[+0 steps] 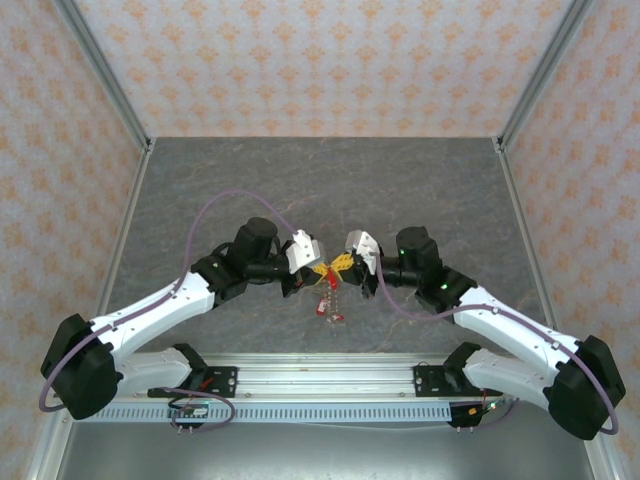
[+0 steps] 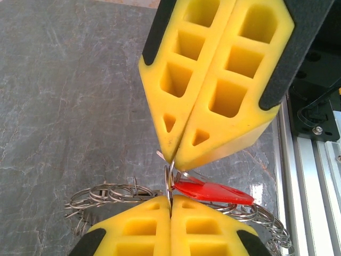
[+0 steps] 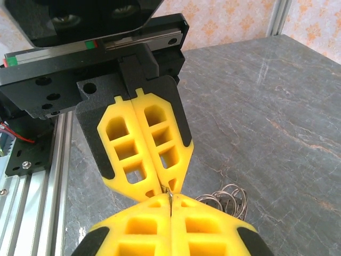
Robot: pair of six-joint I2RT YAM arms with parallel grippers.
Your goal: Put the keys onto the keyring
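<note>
Above the grey marbled table (image 1: 200, 200), both yellow-fingered grippers meet tip to tip, jaws closed. The left gripper (image 2: 170, 199) pinches the thin silvery coiled metal keyring (image 2: 109, 194), which spreads out on both sides of its fingers. The right gripper (image 2: 173, 160) clamps a metal sliver too small to identify, beside a red-tagged silvery key (image 2: 213, 192).

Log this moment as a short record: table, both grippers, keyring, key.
table: grey stone-look top, patterned walls around it
left gripper: shut, tip to tip with the right one
right gripper: shut, meeting the left over the table's near middle
keyring: coiled wire loops spreading to both sides of the left gripper's fingers
key: red-tagged, beside the meeting tips, by a small wire loop
hold: left gripper grips the keyring, right gripper a small metal piece
</note>
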